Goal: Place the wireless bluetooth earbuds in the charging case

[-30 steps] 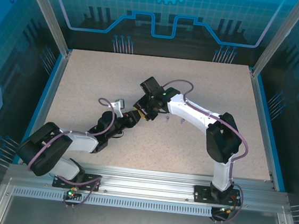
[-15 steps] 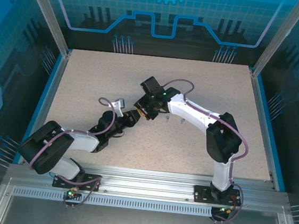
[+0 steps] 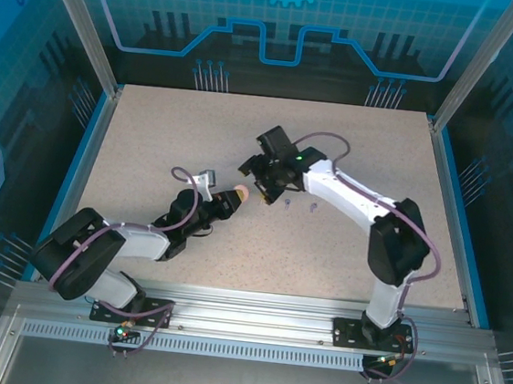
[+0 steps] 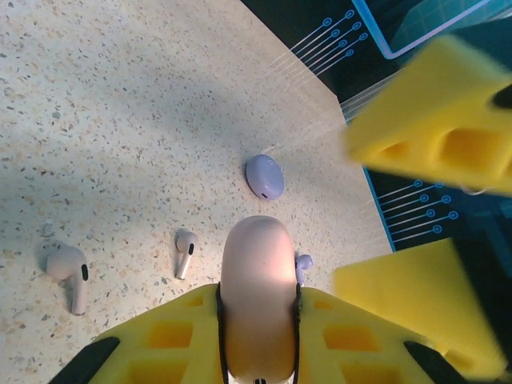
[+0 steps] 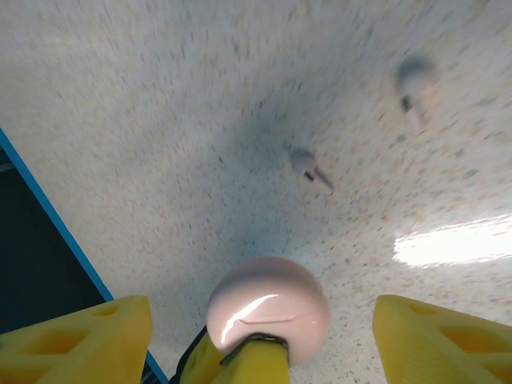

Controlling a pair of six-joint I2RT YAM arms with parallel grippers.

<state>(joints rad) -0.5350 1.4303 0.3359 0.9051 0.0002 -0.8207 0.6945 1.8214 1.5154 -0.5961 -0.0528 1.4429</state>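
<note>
Speckled worktop [image 3: 142, 143] lay under both arms. Left jaws were pinched tight on the pink case [image 4: 256, 280], held up on its edge. Right jaws hung wide apart near it, holding nothing. Tiny earbuds [image 4: 185, 253] lay flat just past the case, closer to the right arm.

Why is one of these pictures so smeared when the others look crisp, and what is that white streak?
Right wrist view: the table is smeared, likely by motion, the earbuds mere smudges; the white streak is glare on it. Left wrist view: table and pink charging case sharp, but the yellow fingers of the right hand, close to the lens, are blurred. Top view: crisp, evenly lit.
</note>
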